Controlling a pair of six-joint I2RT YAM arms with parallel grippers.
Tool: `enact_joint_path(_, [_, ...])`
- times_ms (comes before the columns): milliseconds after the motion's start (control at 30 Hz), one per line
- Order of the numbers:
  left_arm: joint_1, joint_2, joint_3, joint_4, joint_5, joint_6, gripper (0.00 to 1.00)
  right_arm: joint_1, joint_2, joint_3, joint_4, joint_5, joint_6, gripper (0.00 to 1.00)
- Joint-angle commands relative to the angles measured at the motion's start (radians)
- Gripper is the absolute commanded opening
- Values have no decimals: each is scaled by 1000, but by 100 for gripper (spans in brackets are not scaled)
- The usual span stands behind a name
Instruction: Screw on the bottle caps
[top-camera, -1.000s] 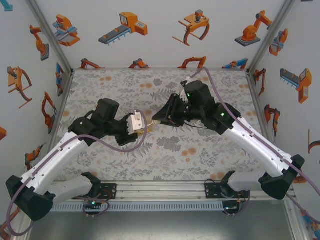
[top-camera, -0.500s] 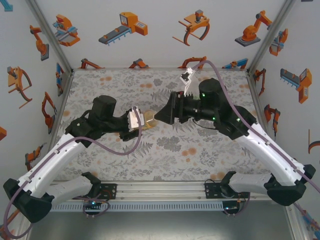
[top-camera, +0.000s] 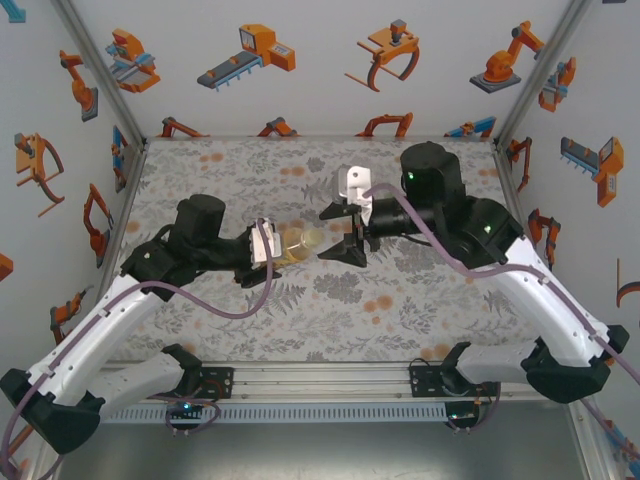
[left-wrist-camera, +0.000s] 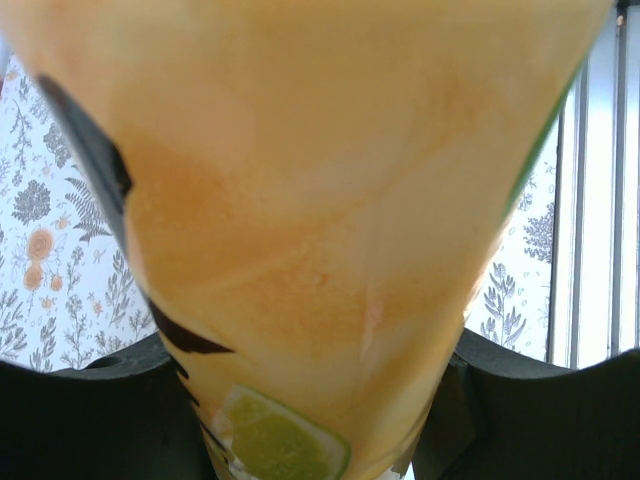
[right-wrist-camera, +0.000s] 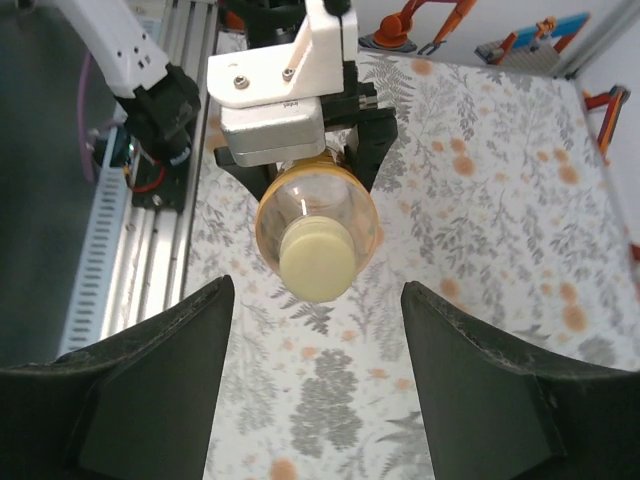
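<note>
Two grippers faced each other above the floral table (top-camera: 400, 300); the left gripper (top-camera: 270, 243) was clamped on the yellow-orange juice bottle (top-camera: 298, 240), held sideways; its pale yellow cap (right-wrist-camera: 316, 262) pointed at the right gripper (top-camera: 338, 233), fingers spread wide, just short of touching.

Nothing legible is showing anywhere: no word, brand, number or sign. In the left wrist view, the juice bottle (left-wrist-camera: 320, 200) is displaying a printed lime slice (left-wrist-camera: 285, 440) and a few dark strokes on its label, but it is sitting so close to the lens that these are blurring and no letters are coming through. The walls (top-camera: 300, 95) are carrying orange robot drawings (top-camera: 248, 55), and these are showing no lettering.
</note>
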Motion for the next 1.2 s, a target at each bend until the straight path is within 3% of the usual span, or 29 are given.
enact_joint_path(0, [-5, -15, 8, -26, 45, 7, 0, 3, 33, 63, -99, -68, -200, 60])
enact_joint_path(567, [-7, 0, 21, -26, 42, -1, 0, 30, 20, -19, 16, -105, -136, 38])
enact_joint_path(767, [-9, -7, 14, -17, 27, -12, 0, 33, 17, -38, 38, -88, -45, 18])
enact_joint_path(833, [-9, -5, 9, 0, 20, -24, 0, 34, 5, -72, 97, -19, 109, 1])
enact_joint_path(967, [-9, -5, -3, 56, 13, -59, 0, 34, -22, -154, 192, 117, 426, 0])
enact_joint_path(1167, [-9, 22, -25, 114, -6, -69, 0, 33, -70, -274, 311, 428, 1032, 0])
